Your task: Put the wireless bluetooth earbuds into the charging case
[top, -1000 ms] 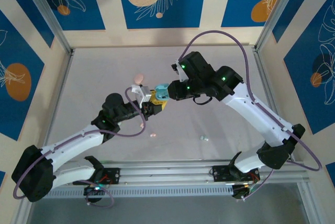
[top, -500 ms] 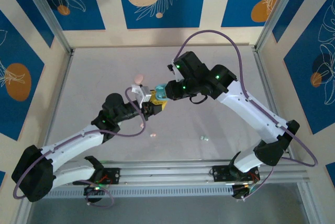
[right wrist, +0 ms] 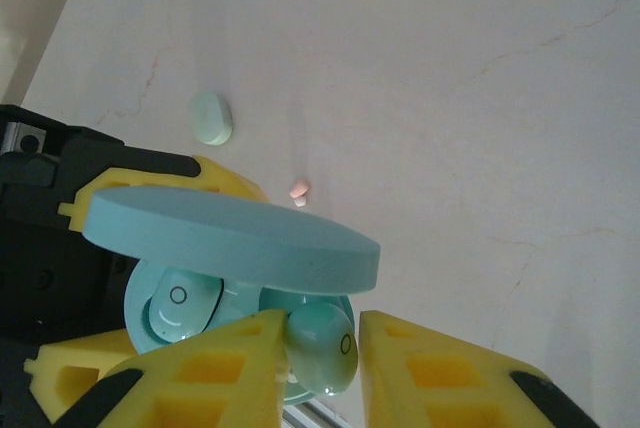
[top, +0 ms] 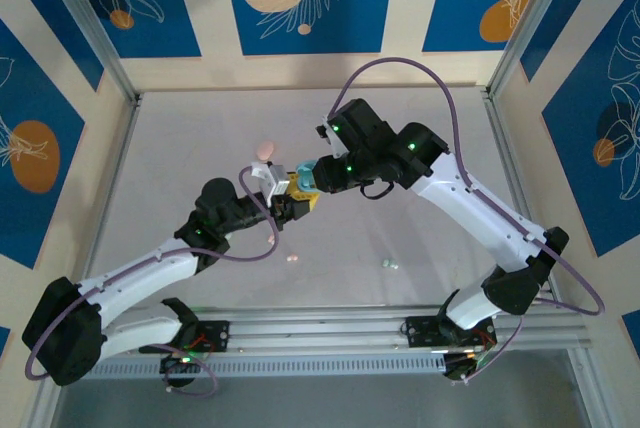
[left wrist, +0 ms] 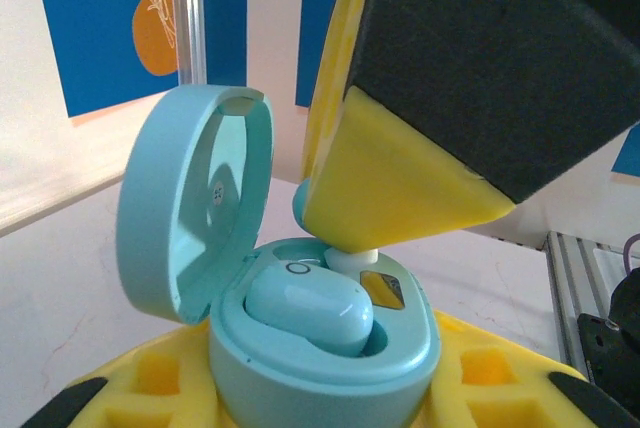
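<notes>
My left gripper (top: 293, 200) is shut on the pale blue charging case (left wrist: 320, 363), which sits upright between its yellow pads with the lid (left wrist: 190, 208) swung open. One pale blue earbud (left wrist: 308, 308) lies seated in the case's near socket. My right gripper (right wrist: 322, 328) hangs directly over the case, with a second pale blue earbud (right wrist: 325, 348) between its pads, tip down at the other socket. That bud rests against the left pad (right wrist: 240, 348), and a narrow gap separates it from the right pad (right wrist: 440, 368).
Loose on the table are a pink bud (top: 292, 259), a pale blue bud (top: 388, 264) and a pink case (top: 265, 150) behind the grippers. In the right wrist view a pale closed case and the pink bud (right wrist: 298, 190) lie beyond the lid.
My right gripper has shifted a little left and closer onto the case, and its jaws have parted slightly around the second earbud. The left arm holds still.
</notes>
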You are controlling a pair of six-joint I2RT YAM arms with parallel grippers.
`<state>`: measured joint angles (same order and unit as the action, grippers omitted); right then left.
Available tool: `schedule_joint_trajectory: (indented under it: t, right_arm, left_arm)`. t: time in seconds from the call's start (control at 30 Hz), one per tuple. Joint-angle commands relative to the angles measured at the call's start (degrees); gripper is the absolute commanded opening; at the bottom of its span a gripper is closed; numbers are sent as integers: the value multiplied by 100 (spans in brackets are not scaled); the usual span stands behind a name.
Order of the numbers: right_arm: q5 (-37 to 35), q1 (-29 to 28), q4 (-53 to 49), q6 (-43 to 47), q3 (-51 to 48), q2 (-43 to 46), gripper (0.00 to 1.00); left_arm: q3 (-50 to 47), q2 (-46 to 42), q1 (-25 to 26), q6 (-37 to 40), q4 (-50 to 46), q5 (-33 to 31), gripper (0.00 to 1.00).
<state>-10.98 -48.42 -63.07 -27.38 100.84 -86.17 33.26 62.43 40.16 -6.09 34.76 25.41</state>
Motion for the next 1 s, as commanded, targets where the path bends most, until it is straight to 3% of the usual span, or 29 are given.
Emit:
schedule_joint_trajectory:
  t: [0.0,0.33,0.7,0.87,0.97]
  right_arm:
    - [91,-53,-94,83,136,4,28]
    - [270,-51,37,66,50,141,33]
    - [276,128,616,-176,-571,926,48]
    - [432,558,1318,-745,-1177,1462,54]
    - [961,981,1538,-1130,-1361,1553,55]
  left_arm:
    - [32,6,70,-77,292,95,34]
    - [45,-5,69,-68,263,105,34]
    - [46,-13,71,-61,260,126,34]
    - [54,-21,71,8,266,312,34]
    - [100,5,84,45,207,518,34]
